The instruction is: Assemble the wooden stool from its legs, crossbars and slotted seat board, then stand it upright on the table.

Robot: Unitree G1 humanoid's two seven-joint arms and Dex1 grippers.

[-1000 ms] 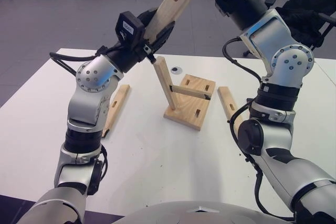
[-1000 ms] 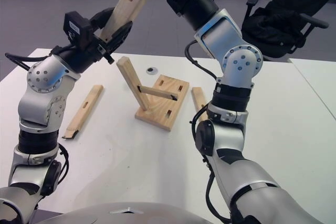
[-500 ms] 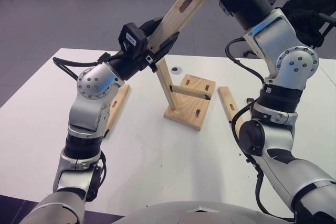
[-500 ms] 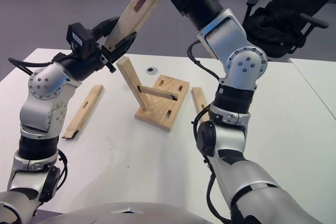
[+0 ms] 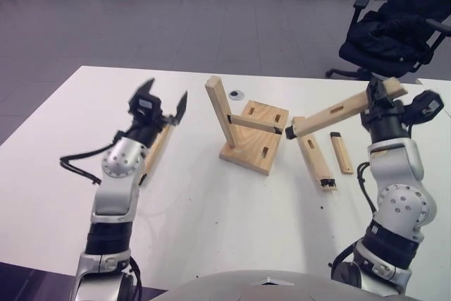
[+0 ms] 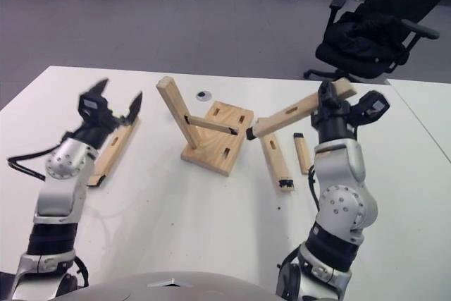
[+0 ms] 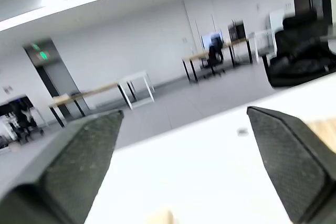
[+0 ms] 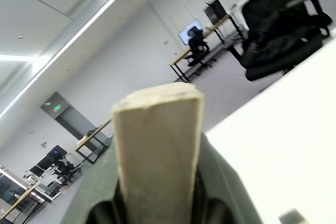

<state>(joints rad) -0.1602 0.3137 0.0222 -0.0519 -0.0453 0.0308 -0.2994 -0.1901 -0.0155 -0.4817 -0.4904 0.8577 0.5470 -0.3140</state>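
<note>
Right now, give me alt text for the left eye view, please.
The right gripper holds a wooden leg slanted toward the seat board, which lies on the table with a tilted leg fitted. The left gripper hovers open near a loose leg.

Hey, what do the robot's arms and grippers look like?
The left arm and right arm have silver-grey shells with round joint caps ringed by small dots, and black sections between. Loose black cables loop beside the joints. The left gripper and right gripper are black; the left carries a small white label, and its tapering fingers have a fine textured surface.
</note>
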